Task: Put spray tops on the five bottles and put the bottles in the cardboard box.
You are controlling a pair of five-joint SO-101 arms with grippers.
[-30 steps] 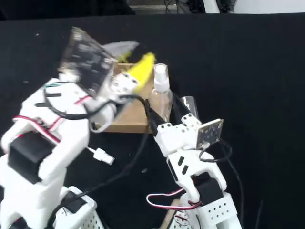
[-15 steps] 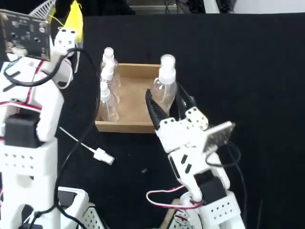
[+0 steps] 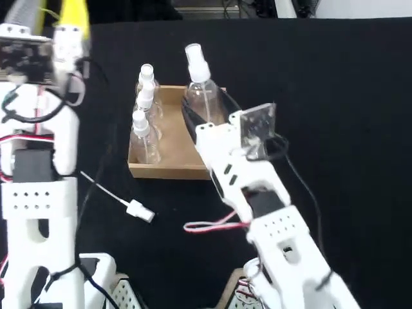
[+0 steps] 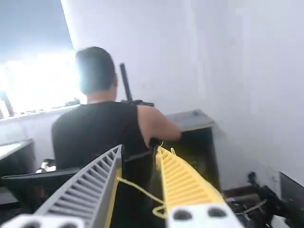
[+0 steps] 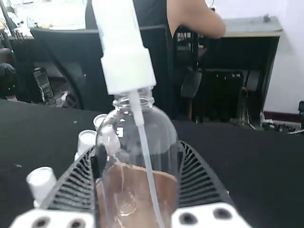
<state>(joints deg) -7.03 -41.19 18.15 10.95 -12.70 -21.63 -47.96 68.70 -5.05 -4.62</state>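
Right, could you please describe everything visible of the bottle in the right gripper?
The bottle is clear plastic with a rounded shoulder, and it is roughly upright. The right gripper clamps its body between black fingers. A white spray top sits on its neck, with a thin tube running down inside. In the high view it is over the far right corner of the cardboard box.

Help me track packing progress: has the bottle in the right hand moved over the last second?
Yes. The bottle, gripped by the right hand, shifted along the right wall of the box toward its far corner.
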